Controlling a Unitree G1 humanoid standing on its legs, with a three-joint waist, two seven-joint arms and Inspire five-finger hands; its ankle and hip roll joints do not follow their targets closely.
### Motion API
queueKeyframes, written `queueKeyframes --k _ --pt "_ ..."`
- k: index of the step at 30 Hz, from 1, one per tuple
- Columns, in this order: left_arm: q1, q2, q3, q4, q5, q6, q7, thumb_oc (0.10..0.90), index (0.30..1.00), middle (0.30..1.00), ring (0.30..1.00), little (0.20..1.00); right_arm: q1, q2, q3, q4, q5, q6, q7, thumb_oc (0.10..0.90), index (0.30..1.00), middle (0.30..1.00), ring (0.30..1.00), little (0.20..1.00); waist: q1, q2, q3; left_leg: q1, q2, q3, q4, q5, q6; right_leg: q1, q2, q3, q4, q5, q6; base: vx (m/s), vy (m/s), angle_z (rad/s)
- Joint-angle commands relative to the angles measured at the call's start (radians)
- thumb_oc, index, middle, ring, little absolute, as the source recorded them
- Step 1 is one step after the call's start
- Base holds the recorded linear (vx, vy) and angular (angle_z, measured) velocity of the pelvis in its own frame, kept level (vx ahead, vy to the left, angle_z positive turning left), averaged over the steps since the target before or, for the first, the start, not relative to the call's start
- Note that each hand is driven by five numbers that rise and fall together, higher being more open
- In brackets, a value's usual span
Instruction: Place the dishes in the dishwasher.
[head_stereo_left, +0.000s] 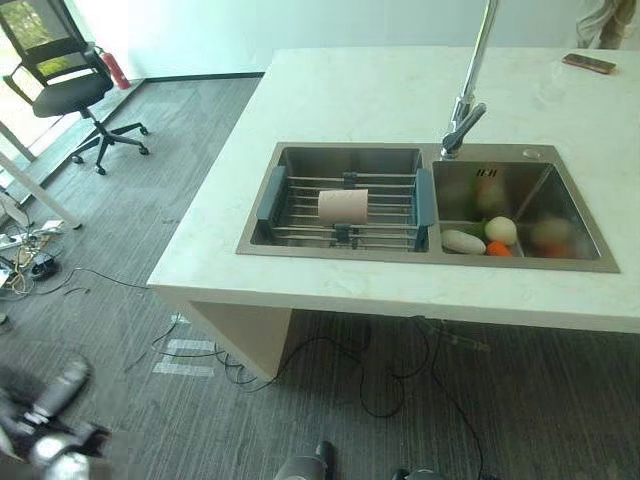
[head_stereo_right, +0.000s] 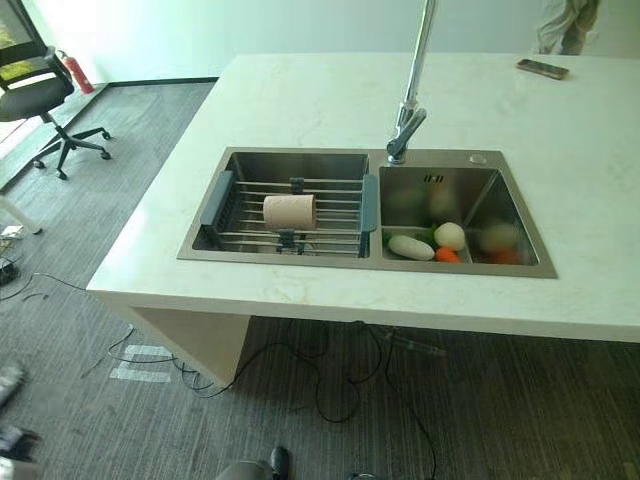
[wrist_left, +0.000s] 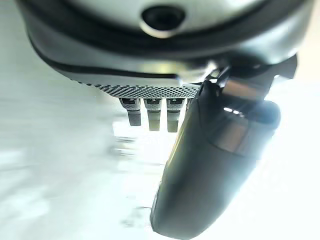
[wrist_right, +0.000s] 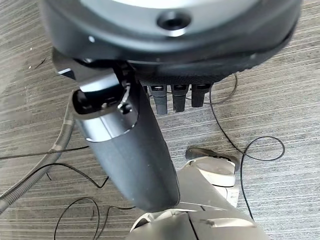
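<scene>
Pinkish-tan cup (head_stereo_left: 343, 205) sideways on rack (head_stereo_left: 300, 210)

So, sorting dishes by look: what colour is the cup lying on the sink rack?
Pale pinkish-beige cup, clearest in the right eye view.

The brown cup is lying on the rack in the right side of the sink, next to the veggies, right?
Not quite. The brown cup is lying on the rack, but that rack sits in the left side of the sink. The veggies are in the right side, past the divider. The left eye view shows it.
</scene>
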Motion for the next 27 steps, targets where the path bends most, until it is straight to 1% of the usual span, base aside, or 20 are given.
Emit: queueKeyframes --k 1,2,3,4,6,7,8,10,12,13,15,17,18,19,20,21,24,25,26,27 --pt "-0.127 0.138 0.003 -0.233 0.251 -0.095 -0.061 0.800 0.900 0.900 0.900 0.900 -0.012 -0.002 0.018 0.003 0.035 -0.002 0.018 0.800 0.900 0.900 0.900 0.900 -0.007 -0.001 -0.024 -0.029 -0.001 -0.002 0.082 -0.106 -0.003 0.051 0.006 -0.006 -0.069 0.007 0.064 0.02 -0.036 0.00" --pt "-0.137 0.147 -0.001 -0.255 0.255 -0.083 -0.076 0.800 0.900 0.900 0.900 0.900 -0.014 -0.002 0.019 0.006 0.036 -0.001 0.018 0.800 0.900 0.900 0.900 0.900 -0.007 -0.001 -0.026 -0.028 0.000 -0.001 0.082 -0.106 -0.004 0.051 0.006 -0.006 -0.069 0.007 0.064 0.02 -0.054 0.00" --pt "-0.172 0.177 -0.020 -0.314 0.266 -0.035 -0.137 0.800 0.900 0.900 0.900 0.900 -0.018 -0.002 0.019 0.013 0.036 0.002 0.019 0.800 0.900 0.900 0.900 0.900 -0.010 -0.001 -0.030 -0.028 0.002 0.002 0.082 -0.107 -0.006 0.052 0.006 -0.006 -0.069 0.007 0.065 0.02 -0.053 -0.01" --pt "-0.233 0.217 -0.057 -0.381 0.280 0.041 -0.196 0.800 0.900 0.900 0.900 0.900 -0.025 -0.003 0.021 0.019 0.033 0.008 0.024 0.800 0.900 0.900 0.900 0.900 -0.017 -0.001 -0.036 -0.026 0.005 0.008 0.082 -0.107 -0.009 0.052 0.008 -0.005 -0.069 0.007 0.068 0.03 -0.063 -0.02" --pt "-0.291 0.250 -0.107 -0.438 0.285 0.118 -0.273 0.800 0.900 0.900 0.900 0.900 -0.033 -0.003 0.023 0.020 0.030 0.013 0.027 0.800 0.900 0.900 0.900 0.900 -0.024 0.001 -0.040 -0.024 0.008 0.015 0.082 -0.106 -0.011 0.052 0.010 -0.002 -0.069 0.009 0.071 0.03 -0.051 -0.05" --pt "-0.341 0.281 -0.159 -0.464 0.291 0.188 -0.359 0.800 0.900 0.900 0.900 0.900 -0.039 -0.005 0.024 0.016 0.018 0.022 0.030 0.800 0.900 0.900 0.900 0.900 -0.034 0.003 -0.044 -0.023 0.012 0.022 0.082 -0.105 -0.013 0.050 0.011 0.004 -0.069 0.011 0.075 0.03 -0.039 -0.17" --pt "-0.360 0.293 -0.179 -0.469 0.289 0.205 -0.383 0.800 0.900 0.900 0.900 0.900 -0.039 -0.005 0.025 0.015 0.013 0.025 0.031 0.800 0.900 0.900 0.900 0.900 -0.037 0.004 -0.044 -0.023 0.013 0.025 0.082 -0.104 -0.013 0.049 0.012 0.005 -0.069 0.013 0.076 0.04 -0.038 -0.30" --pt "-0.403 0.313 -0.234 -0.479 0.281 0.271 -0.462 0.800 0.900 0.900 0.900 0.900 -0.043 -0.009 0.026 0.014 0.008 0.028 0.038 0.800 0.900 0.900 0.900 0.900 -0.046 0.006 -0.043 -0.021 0.017 0.034 0.082 -0.104 -0.013 0.047 0.013 0.009 -0.069 0.016 0.079 0.03 -0.029 -0.34" --pt "-0.440 0.321 -0.289 -0.476 0.303 0.317 -0.513 0.800 0.900 0.900 0.900 0.900 -0.045 -0.010 0.032 0.016 0.009 0.033 0.051 0.800 0.900 0.900 0.900 0.900 -0.054 0.008 -0.040 -0.020 0.021 0.041 0.082 -0.105 -0.013 0.044 0.013 0.012 -0.069 0.019 0.080 0.03 -0.038 -0.26" --pt "-0.476 0.331 -0.364 -0.452 0.370 0.344 -0.539 0.800 0.900 0.900 0.900 0.900 -0.042 -0.011 0.043 0.010 0.043 0.042 0.101 0.800 0.900 0.900 0.900 0.900 -0.065 0.009 -0.035 -0.020 0.022 0.049 0.082 -0.107 -0.011 0.038 0.013 0.017 -0.069 0.022 0.083 0.03 -0.047 -0.13" --pt "-0.500 0.347 -0.405 -0.395 0.388 0.340 -0.491 0.800 0.900 0.900 0.900 0.900 -0.023 -0.011 0.060 0.001 0.079 0.057 0.135 0.800 0.900 0.900 0.900 0.900 -0.079 0.008 -0.029 -0.020 0.024 0.059 0.082 -0.108 -0.011 0.030 0.013 0.025 -0.069 0.027 0.086 0.03 -0.034 -0.09" --pt "-0.501 0.357 -0.402 -0.365 0.374 0.330 -0.488 0.800 0.900 0.900 0.900 0.900 -0.010 -0.014 0.059 0.000 0.082 0.055 0.152 0.800 0.900 0.900 0.900 0.900 -0.085 0.008 -0.026 -0.019 0.024 0.063 0.082 -0.109 -0.010 0.027 0.014 0.031 -0.069 0.029 0.087 0.01 -0.007 -0.04" --pt "-0.523 0.332 -0.417 -0.450 0.571 0.320 -0.341 0.800 0.900 0.900 0.900 0.900 -0.100 -0.003 0.037 -0.103 0.066 0.058 0.148 0.800 0.900 0.900 0.900 0.900 -0.094 0.014 0.030 -0.003 -0.032 0.133 0.082 -0.152 0.067 -0.003 0.070 0.070 -0.069 0.045 0.070 -0.04 -0.059 0.02" --pt "-0.520 0.327 -0.414 -0.446 0.576 0.313 -0.347 0.800 0.900 0.900 0.900 0.900 -0.098 -0.002 0.040 -0.106 0.083 0.057 0.155 0.800 0.900 0.900 0.900 0.900 -0.093 0.015 0.027 -0.016 -0.025 0.133 0.082 -0.145 0.058 -0.005 0.074 0.070 -0.069 0.043 0.071 -0.14 -0.173 -0.06" --pt "-0.523 0.332 -0.421 -0.437 0.577 0.301 -0.350 0.800 0.900 0.900 0.900 0.900 -0.093 0.003 0.043 -0.116 0.128 0.024 0.167 0.800 0.900 0.900 0.900 0.900 -0.097 0.015 0.023 -0.038 -0.014 0.129 0.082 -0.128 0.040 -0.009 0.088 0.075 -0.069 0.038 0.070 -0.18 -0.225 -0.05" --pt "-0.527 0.335 -0.426 -0.434 0.571 0.303 -0.347 0.800 0.900 0.900 0.900 0.900 -0.088 0.003 0.046 -0.129 0.144 0.011 0.157 0.800 0.900 0.900 0.900 0.900 -0.101 0.013 0.020 -0.044 -0.010 0.131 0.082 -0.123 0.035 -0.011 0.093 0.078 -0.069 0.034 0.068 -0.18 -0.216 -0.04" --pt "-0.540 0.328 -0.441 -0.407 0.572 0.322 -0.337 0.800 0.900 0.900 0.900 0.900 -0.066 0.005 0.040 -0.178 0.158 0.034 0.135 0.800 0.900 0.900 0.900 0.900 -0.125 0.008 0.012 -0.031 -0.009 0.140 0.082 -0.121 0.031 -0.014 0.108 0.094 -0.069 0.029 0.057 -0.06 -0.129 -0.08" --pt "-0.547 0.333 -0.457 -0.384 0.571 0.318 -0.315 0.800 0.900 0.900 0.900 0.900 -0.054 0.002 0.044 -0.187 0.109 0.034 0.135 0.800 0.900 0.900 0.900 0.900 -0.136 0.000 0.014 0.007 -0.036 0.152 0.082 -0.121 0.043 -0.011 0.108 0.105 -0.069 0.029 0.049 0.01 -0.096 -0.03" --pt "-0.551 0.339 -0.459 -0.372 0.563 0.312 -0.310 0.800 0.900 0.900 0.900 0.900 -0.052 -0.001 0.049 -0.189 0.086 0.036 0.132 0.800 0.900 0.900 0.900 0.900 -0.134 -0.005 0.019 0.018 -0.053 0.152 0.082 -0.112 0.045 -0.005 0.104 0.111 -0.069 0.029 0.045 0.04 -0.078 -0.03" --pt "-0.557 0.344 -0.460 -0.359 0.554 0.304 -0.306 0.800 0.900 0.900 0.900 0.900 -0.051 -0.007 0.055 -0.186 0.077 0.042 0.134 0.800 0.900 0.900 0.900 0.900 -0.127 -0.017 0.030 0.019 -0.078 0.141 0.082 -0.085 0.042 0.006 0.094 0.120 -0.069 0.032 0.040 0.05 -0.043 0.00"
